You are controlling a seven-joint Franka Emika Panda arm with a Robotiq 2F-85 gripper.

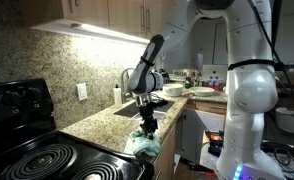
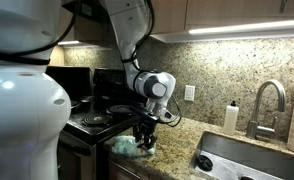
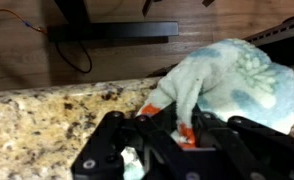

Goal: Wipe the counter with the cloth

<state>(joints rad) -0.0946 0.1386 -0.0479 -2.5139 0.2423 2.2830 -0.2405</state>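
The cloth (image 3: 227,85), whitish with teal patches, lies bunched on the speckled granite counter (image 3: 47,120) near its front edge. My gripper (image 3: 172,125) is shut on a fold of the cloth, its black fingers (image 3: 187,133) pinching it. In both exterior views the gripper (image 1: 146,122) (image 2: 144,133) points down at a slant, with the cloth (image 1: 144,143) (image 2: 127,146) bunched beneath it on the counter (image 1: 102,122) (image 2: 182,140), between the stovetop and the sink.
A black stovetop (image 1: 47,160) (image 2: 92,120) with coil rings borders the counter on one side. A sink (image 2: 247,160) with a faucet (image 2: 267,100) lies on the other. White dishes (image 1: 174,91) stand beyond it. A soap bottle (image 2: 230,117) stands by the wall.
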